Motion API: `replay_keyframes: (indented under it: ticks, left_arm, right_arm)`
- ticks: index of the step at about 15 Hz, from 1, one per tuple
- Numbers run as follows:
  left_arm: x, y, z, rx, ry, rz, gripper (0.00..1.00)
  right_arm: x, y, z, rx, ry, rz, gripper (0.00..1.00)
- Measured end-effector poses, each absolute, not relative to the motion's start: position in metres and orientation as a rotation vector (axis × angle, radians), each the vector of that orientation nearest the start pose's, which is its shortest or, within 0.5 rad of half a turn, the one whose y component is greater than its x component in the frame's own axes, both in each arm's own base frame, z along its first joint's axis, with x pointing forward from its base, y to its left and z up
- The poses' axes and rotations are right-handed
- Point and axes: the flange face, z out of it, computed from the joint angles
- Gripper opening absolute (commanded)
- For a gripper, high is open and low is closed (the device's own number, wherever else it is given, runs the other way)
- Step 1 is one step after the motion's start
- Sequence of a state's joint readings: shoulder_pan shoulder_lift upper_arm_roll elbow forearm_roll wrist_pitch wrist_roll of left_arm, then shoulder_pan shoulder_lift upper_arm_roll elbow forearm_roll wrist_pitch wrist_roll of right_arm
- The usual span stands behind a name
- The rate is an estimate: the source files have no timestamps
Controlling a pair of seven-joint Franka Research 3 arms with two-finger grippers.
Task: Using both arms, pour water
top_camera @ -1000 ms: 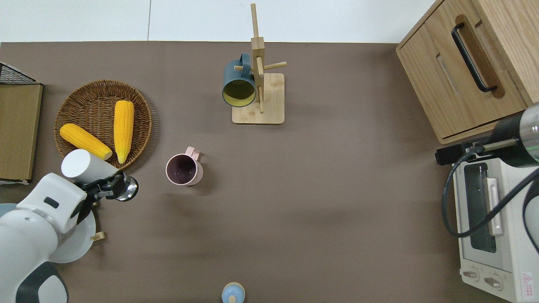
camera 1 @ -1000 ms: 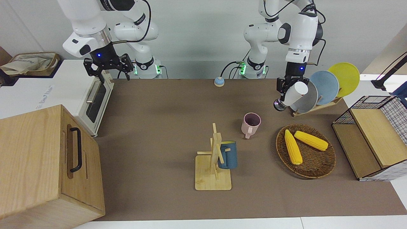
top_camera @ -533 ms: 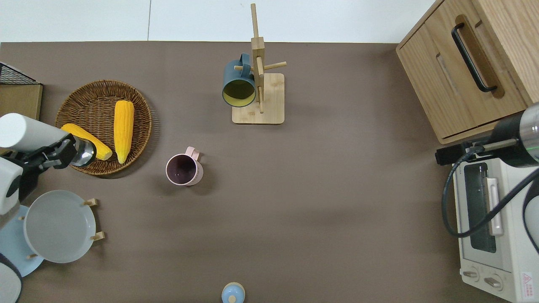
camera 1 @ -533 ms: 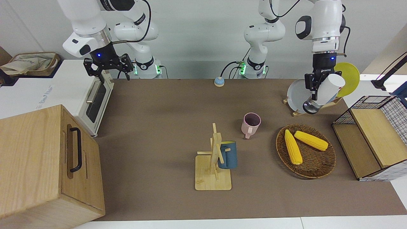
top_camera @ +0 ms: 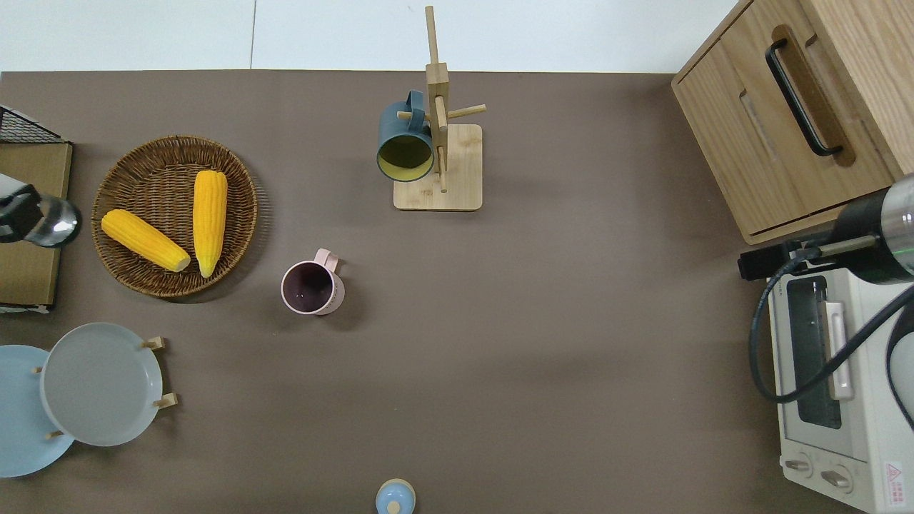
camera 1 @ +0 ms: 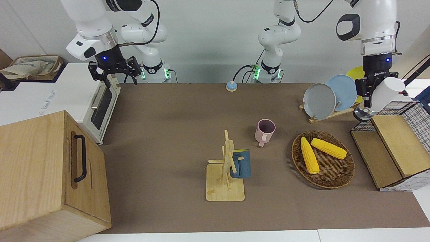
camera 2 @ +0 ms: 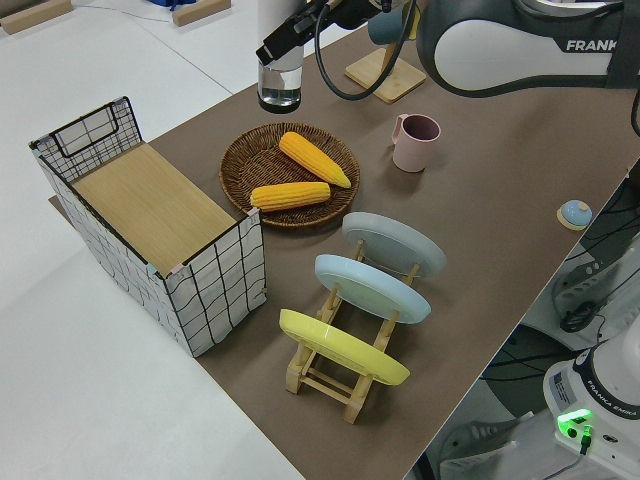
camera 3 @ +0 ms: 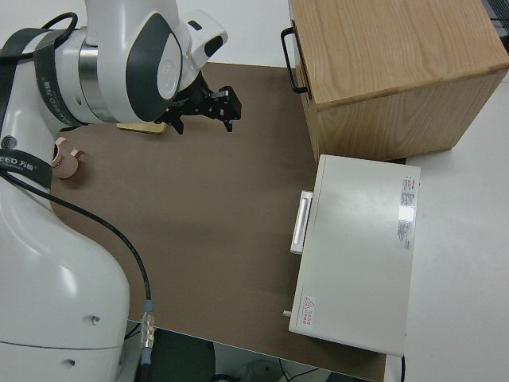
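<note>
My left gripper [camera 1: 367,90] is shut on a white bottle [camera 1: 384,92] with a clear, see-through end [top_camera: 53,223], held tilted in the air over the wood-topped wire crate [camera 1: 396,144] at the left arm's end of the table. The clear end also shows in the left side view [camera 2: 279,88]. A pink mug [camera 1: 265,130] stands upright near the table's middle, also in the overhead view [top_camera: 312,287], well apart from the bottle. My right arm is parked, its gripper [camera 1: 114,71] open and empty.
A wicker basket [camera 1: 339,176] with two corn cobs lies beside the crate. A plate rack [camera 1: 331,97] holds three plates. A mug tree [camera 1: 225,168] carries a blue mug. A toaster oven [camera 1: 97,104] and a wooden cabinet [camera 1: 43,174] stand at the right arm's end.
My left arm has carried the bottle away from the pink mug, across the wicker basket's edge to over the wire crate. The right arm has not moved.
</note>
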State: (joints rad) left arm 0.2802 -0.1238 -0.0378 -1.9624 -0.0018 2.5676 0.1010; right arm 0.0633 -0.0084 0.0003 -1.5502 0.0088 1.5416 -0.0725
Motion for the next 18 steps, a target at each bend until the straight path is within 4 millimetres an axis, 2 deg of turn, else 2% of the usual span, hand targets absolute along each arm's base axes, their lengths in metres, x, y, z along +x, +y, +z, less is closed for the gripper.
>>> replay_keyframes:
  ticks: [4,8,10,13,18]
  left_arm:
    - [0.566,0.167,0.612,-2.83,-0.183,-1.073,0.0]
    - [0.563,0.219,0.608,-2.847,-0.144,-1.111,0.0]
    - [0.561,0.249,0.598,-2.846,-0.132,-1.112,0.0]
    - [0.561,0.283,0.585,-2.852,-0.116,-1.135,0.0]
    - [0.558,0.318,0.558,-2.869,-0.082,-1.154,0.0]
  right_arm:
    - [0.548,0.036,0.636,-3.125,-0.213,0.0,0.985]
    - [0.548,0.036,0.636,-3.125,-0.213,0.0,0.985]
    - [0.548,0.036,0.636,-3.125,-0.213,0.0,0.985]
    - [0.548,0.036,0.636,-3.125,-0.213,0.0,0.985]
    - [0.548,0.036,0.636,-3.125,-0.213,0.0,0.985]
